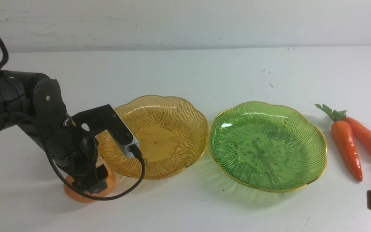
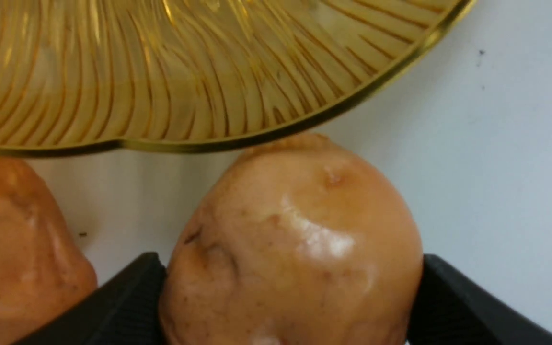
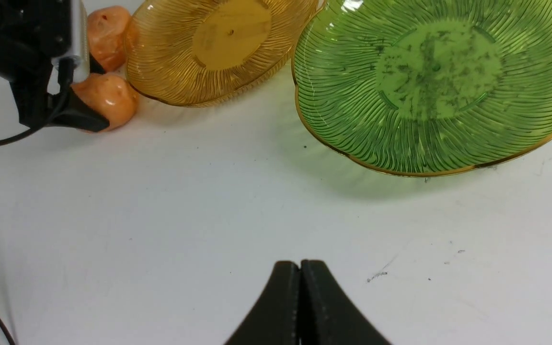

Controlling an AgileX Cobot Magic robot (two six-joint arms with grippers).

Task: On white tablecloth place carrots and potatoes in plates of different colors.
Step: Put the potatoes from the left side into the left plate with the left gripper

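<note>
Our left gripper (image 2: 293,290) stands with its fingertips spread wide, one on each side of the near potato (image 2: 300,230); we cannot tell whether they press on it. Our right gripper (image 3: 300,268) has its fingertips together, above the white tablecloth (image 3: 185,239). The cloth spans the work surface and carries small dark specks.

On it we locate two scalloped, ribbed plates with gold rims: the green plate (image 1: 266,148) on the right and the amber plate (image 1: 155,138) on the left, rims very close at the nearest point. We find both potatoes on the cloth: the near potato just beside the amber plate, the far potato (image 3: 108,36) beyond it, partly behind the left arm (image 1: 50,116). To the right of the green plate we find the upright-leafed carrot's pair: the inner carrot (image 1: 347,146), leaves pointing away from us, and the outer carrot (image 1: 369,138), leaves at our right picture edge.
</note>
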